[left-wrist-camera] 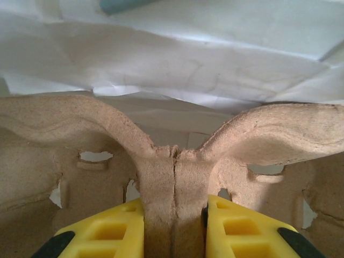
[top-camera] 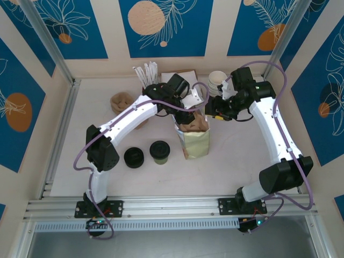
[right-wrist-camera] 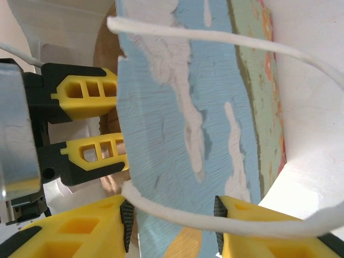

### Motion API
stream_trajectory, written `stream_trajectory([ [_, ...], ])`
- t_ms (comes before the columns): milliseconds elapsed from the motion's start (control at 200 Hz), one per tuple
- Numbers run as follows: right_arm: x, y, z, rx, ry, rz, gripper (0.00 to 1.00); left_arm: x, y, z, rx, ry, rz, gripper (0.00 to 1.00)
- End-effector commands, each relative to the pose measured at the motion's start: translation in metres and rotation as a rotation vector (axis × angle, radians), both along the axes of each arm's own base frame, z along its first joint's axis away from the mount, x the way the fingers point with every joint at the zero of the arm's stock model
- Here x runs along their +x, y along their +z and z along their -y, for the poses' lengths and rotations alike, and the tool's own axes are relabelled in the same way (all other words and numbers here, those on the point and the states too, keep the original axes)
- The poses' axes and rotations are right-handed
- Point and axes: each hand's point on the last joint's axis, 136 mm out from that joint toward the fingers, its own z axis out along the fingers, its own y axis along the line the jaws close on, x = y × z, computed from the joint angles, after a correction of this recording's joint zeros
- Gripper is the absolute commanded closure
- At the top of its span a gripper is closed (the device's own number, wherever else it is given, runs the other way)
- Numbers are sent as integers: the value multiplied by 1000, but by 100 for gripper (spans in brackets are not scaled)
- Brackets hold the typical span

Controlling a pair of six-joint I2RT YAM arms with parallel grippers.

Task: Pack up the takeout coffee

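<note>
Centre of the worktop [top-camera: 80, 134]: paper bag [top-camera: 198, 144] stands upright with its mouth open and a brown pulp cup carrier [top-camera: 194, 125] poking out of the top.

Left gripper [left-wrist-camera: 174, 226] is over the bag mouth. Its yellow fingers [left-wrist-camera: 115, 231] are pinching the carrier's central ridge, one pad on each side, both in contact.

Right gripper [right-wrist-camera: 172, 231] is at the bag's right rim. Its fingers [right-wrist-camera: 80, 231] are spread, with the printed bag wall and the white handle loop [right-wrist-camera: 215, 40] between them. Can't tell whether the pads actually press on the paper.

Takeout coffee [top-camera: 159, 151], with its black domed lid and olive-green sides, sits upright on the worktop left of the bag. It is near the bag but not touching it, and neither gripper is on it. All-black round lid piece [top-camera: 134, 157] is just beside it on the left, with a small gap between them.

Back edge: stack of white paper cups [top-camera: 217, 80] behind the right gripper, white stirrers [top-camera: 146, 72] in a holder further left. A second brown pulp piece [top-camera: 121, 102] lies at back left, well apart from the bag.
</note>
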Motion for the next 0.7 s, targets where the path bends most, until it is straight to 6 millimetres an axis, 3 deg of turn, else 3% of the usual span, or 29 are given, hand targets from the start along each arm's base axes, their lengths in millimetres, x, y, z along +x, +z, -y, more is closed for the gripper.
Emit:
stream_trajectory([
  [0,0,-2,-1,-18,23,-4,54,-10,-23,3,48,-43,-40,75],
  [455,3,-12,-16,-6,70,-26,55,-8,-33,18,27,-64,-50,75],
  [695,3,-16,-11,-40,71,-28,70,-4,-41,20,35,-62,-50,75],
])
